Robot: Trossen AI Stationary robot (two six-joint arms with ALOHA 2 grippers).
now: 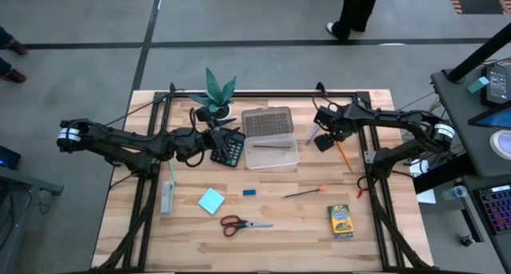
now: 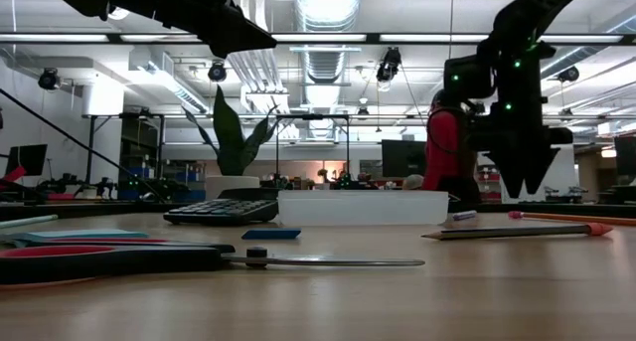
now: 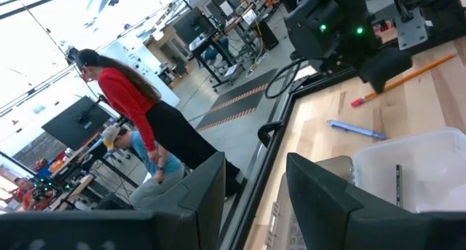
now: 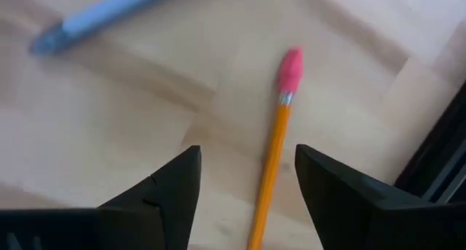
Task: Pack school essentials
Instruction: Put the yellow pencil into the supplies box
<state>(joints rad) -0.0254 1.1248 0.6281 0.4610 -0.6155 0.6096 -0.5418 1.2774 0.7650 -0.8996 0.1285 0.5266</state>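
So the orange pencil [image 4: 271, 170] with the pink eraser tip is lying flat on the bench [image 1: 271, 242], near the right edge, and the right gripper [image 4: 247, 178] is hovering right over it with its fingers spread on either side of the shaft, not touching it, nothing in its grip. A light blue pen [image 4: 102, 13] lies just beyond the pencil, closer to the clear plastic box [image 1: 271, 152].

That box sits mid-bench toward the back, with one thin pen or pencil [image 1: 267, 146] already lying inside it, and the grey lid [image 1: 267, 121] right behind it.

The rest of the school stuff is spread across the front of the bench: red-handled scissors [image 1: 243, 224], the light-blue note pad [image 1: 211, 200] just behind them, a tiny blue eraser [image 1: 249, 192], a dark pencil with an orange tip [image 1: 303, 192], and the yellow-green crayon box [image 1: 341, 221] toward the right. A grey stationery piece [image 1: 166, 197] lies over on the left.

The left gripper [image 3: 255, 199] hangs above the black calculator [image 1: 230, 148] left of the box, fingers apart and holding nothing. A potted plant [image 1: 217, 94] stands at the back edge. In the room behind there's a person in a red top [image 3: 127, 97].
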